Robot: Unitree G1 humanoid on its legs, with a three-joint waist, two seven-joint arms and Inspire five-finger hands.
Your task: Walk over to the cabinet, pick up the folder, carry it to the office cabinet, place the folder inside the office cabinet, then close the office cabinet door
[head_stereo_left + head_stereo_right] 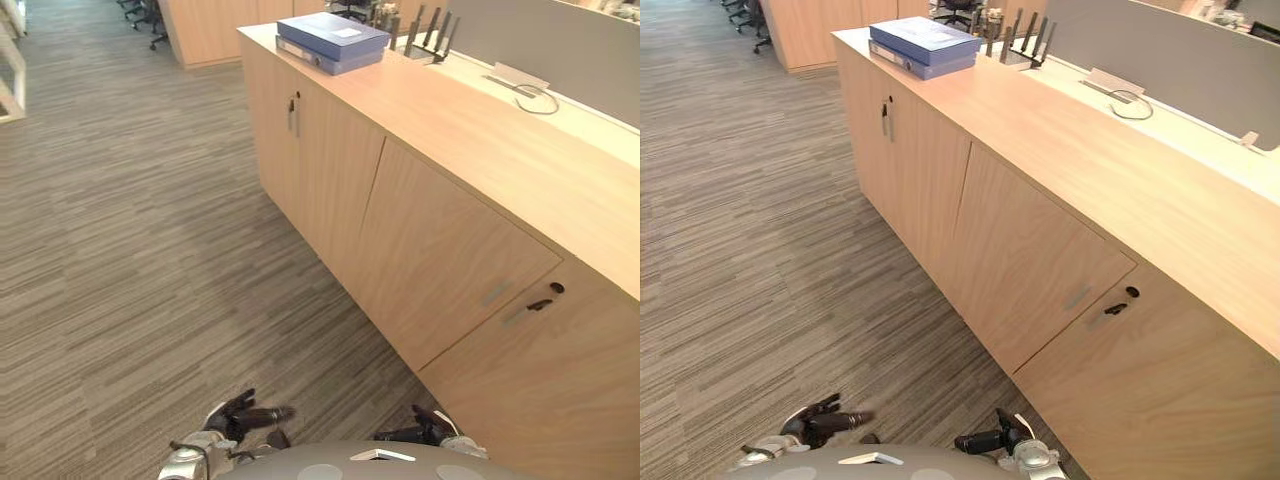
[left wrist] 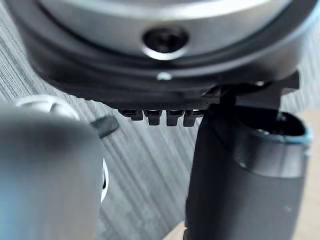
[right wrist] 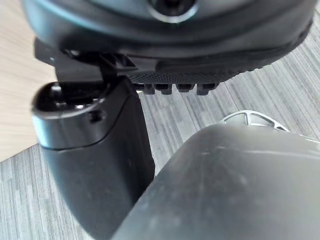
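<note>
You are looking down a long wooden cabinet (image 1: pixel 330 170) that runs from the upper centre of the frame to the lower right, its doors shut flush. The blue folder (image 1: pixel 335 32) lies flat on the cabinet top at the far end, upper centre of the head views, stacked on a lever-arch binder (image 1: pixel 308 56) whose spine faces the aisle. Just beside the stack, further right, a router (image 1: pixel 430 40) points its dark antennas upward. A looped cable (image 1: pixel 535 97) lies along the back edge below a grey partition (image 1: pixel 560 50). A vertical door handle (image 1: pixel 293 113) shows on the door under the folder, and a keyhole (image 1: pixel 557 287) with a small dark latch handle (image 1: pixel 540 304) sits on the door at the lower right. Striped grey carpet (image 1: pixel 130 250) covers the left half of the frame, with office chairs (image 1: pixel 150 15) at the upper left. Your left hand (image 1: pixel 245 415) and right hand (image 1: pixel 425 432) hang low at the bottom edge, well apart from the folder (each with fingers loosely straight and pointing inward toward the other), and neither is closed on anything. The wrist views show the same relaxed fingers over carpet.
</note>
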